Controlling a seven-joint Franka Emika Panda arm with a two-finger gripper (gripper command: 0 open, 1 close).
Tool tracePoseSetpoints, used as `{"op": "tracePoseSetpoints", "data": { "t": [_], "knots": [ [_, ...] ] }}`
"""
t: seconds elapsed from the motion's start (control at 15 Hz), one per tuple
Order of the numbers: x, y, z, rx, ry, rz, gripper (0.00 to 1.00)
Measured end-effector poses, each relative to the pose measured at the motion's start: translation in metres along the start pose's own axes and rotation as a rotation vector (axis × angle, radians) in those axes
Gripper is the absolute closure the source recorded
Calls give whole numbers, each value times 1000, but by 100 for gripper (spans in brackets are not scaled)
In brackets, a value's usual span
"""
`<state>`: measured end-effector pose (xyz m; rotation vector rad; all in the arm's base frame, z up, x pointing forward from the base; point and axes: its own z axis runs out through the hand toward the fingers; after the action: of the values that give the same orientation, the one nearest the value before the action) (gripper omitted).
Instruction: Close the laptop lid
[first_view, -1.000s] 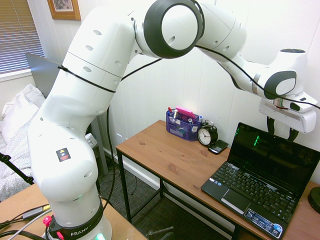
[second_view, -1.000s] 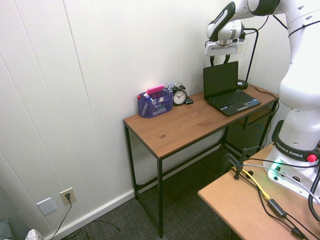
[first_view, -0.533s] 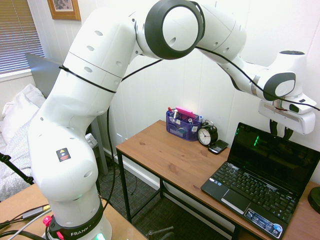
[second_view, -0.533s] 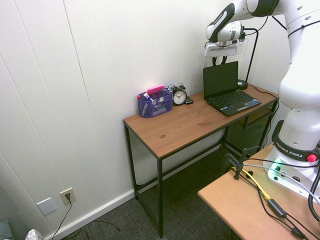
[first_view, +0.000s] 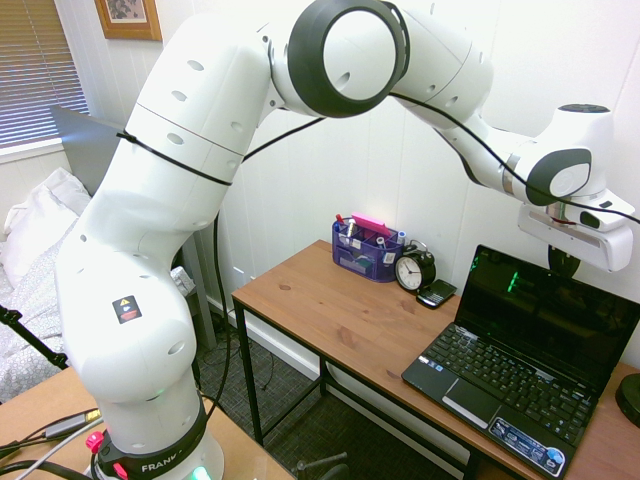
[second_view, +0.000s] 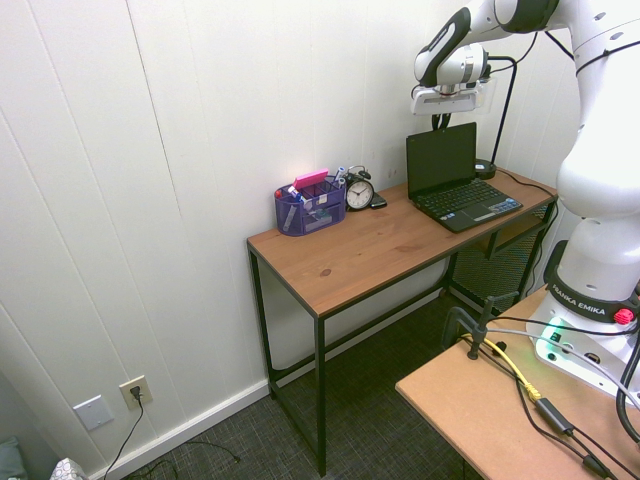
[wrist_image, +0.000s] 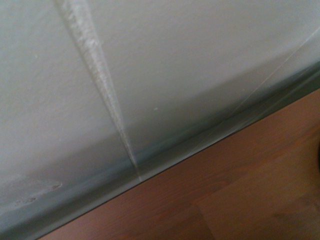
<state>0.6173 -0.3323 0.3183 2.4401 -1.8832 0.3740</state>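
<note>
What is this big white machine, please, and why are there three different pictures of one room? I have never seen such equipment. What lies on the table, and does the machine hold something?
The white machine is a robot arm; at its end sits a gripper with two fingers, here just above and behind the open laptop lid. Two pictures come from cameras standing in the room, on opposite sides of the arm. The third comes from a camera on the wrist and shows only the white wall and a strip of the wooden desk, blurred. On the desk stand the small black laptop, an alarm clock, a blue mesh organizer with pens, and a small dark phone-like thing. The gripper holds nothing that I can see.
</note>
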Motion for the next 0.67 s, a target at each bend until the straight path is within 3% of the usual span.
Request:
{"op": "tracePoseSetpoints", "data": {
  "t": [0.67],
  "knots": [
    [-22, 59, 0, -5, -12, 14, 100]
  ]
}}
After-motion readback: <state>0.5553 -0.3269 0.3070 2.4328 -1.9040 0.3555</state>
